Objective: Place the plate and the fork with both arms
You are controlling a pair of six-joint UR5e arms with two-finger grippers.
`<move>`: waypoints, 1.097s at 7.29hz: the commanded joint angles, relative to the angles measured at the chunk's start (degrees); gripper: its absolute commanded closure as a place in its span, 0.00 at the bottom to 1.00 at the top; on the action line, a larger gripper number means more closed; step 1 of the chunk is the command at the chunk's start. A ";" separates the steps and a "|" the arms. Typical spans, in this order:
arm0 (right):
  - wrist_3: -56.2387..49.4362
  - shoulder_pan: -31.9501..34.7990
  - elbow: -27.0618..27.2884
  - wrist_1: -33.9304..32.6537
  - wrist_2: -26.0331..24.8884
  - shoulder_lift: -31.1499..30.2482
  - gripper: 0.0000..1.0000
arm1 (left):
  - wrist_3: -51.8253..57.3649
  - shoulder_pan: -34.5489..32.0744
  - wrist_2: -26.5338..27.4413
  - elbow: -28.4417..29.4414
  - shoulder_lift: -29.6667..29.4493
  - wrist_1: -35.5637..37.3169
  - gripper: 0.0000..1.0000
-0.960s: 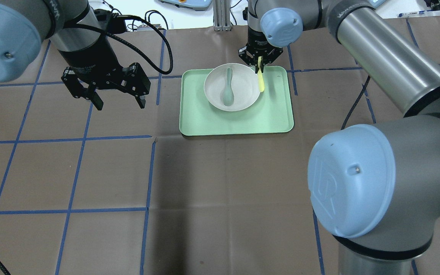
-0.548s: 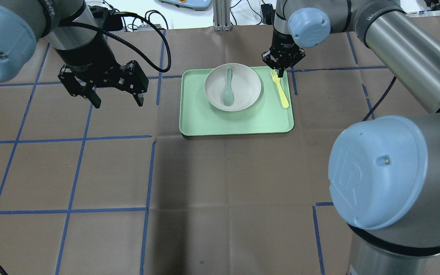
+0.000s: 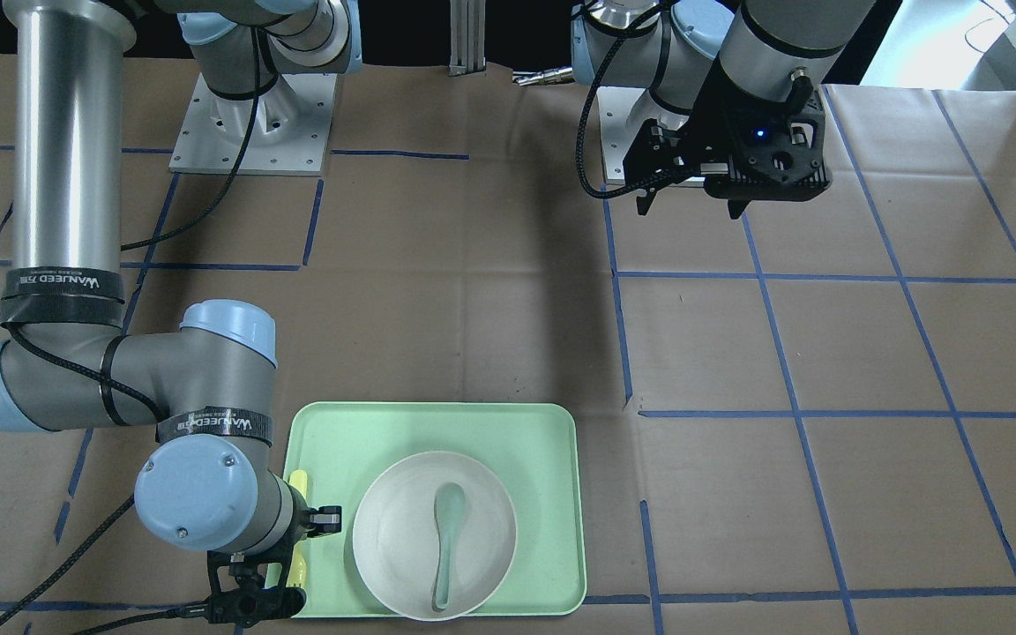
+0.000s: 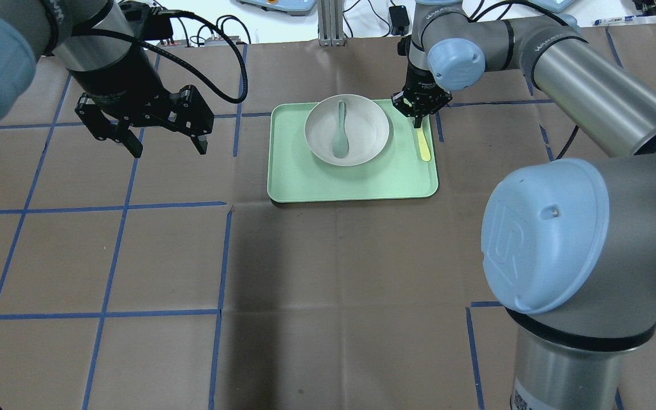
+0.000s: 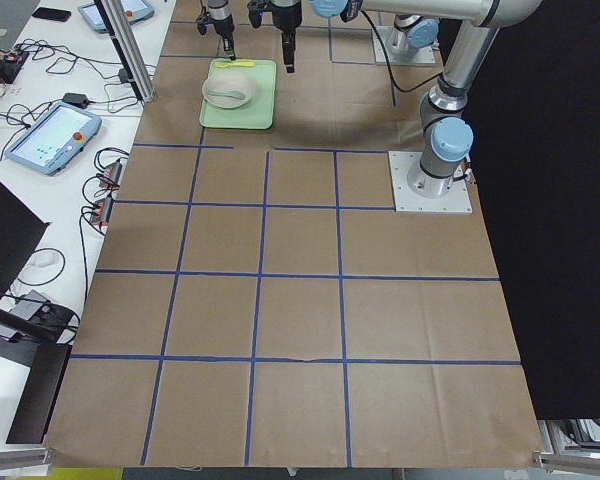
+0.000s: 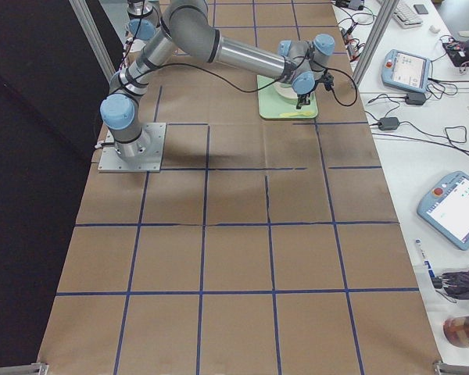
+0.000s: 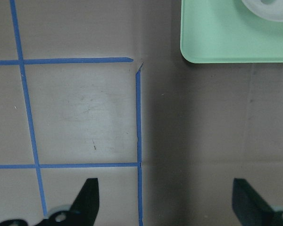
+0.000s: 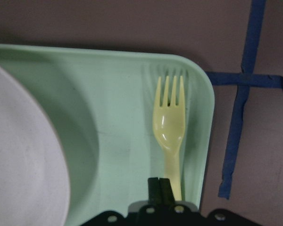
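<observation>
Fork: laid on tray, 3 o'clock of plate.
Spoon: laid in plate.
Right gripper: closed, empty, tines covered.
Left gripper: spread wide, empty.

You are working in a robotics lab, not a home or kitchen. Two grey-silver robot arms with light-blue joint caps stand bolted to square pale metal base plates on a big table covered in brown paper, which is marked into squares by blue tape lines. Beside it run white benches carrying blue-grey teach pendants with screens and loose black cables. Ribbed aluminium frame posts stand at the table's edge.
</observation>
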 commanded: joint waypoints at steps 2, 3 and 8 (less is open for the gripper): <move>-0.34 -0.16 0.67 0.41 -0.22 -2.80 0.00 | 0.19 3.79 -0.37 -0.12 2.85 0.13 0.00; -0.87 -0.51 1.46 3.11 -0.40 -5.95 0.00 | 0.28 3.89 -0.29 -0.47 2.85 0.21 0.00; -4.65 -3.84 14.52 11.58 -0.93 -30.54 0.00 | 0.28 4.15 -0.03 -0.48 3.20 0.13 0.00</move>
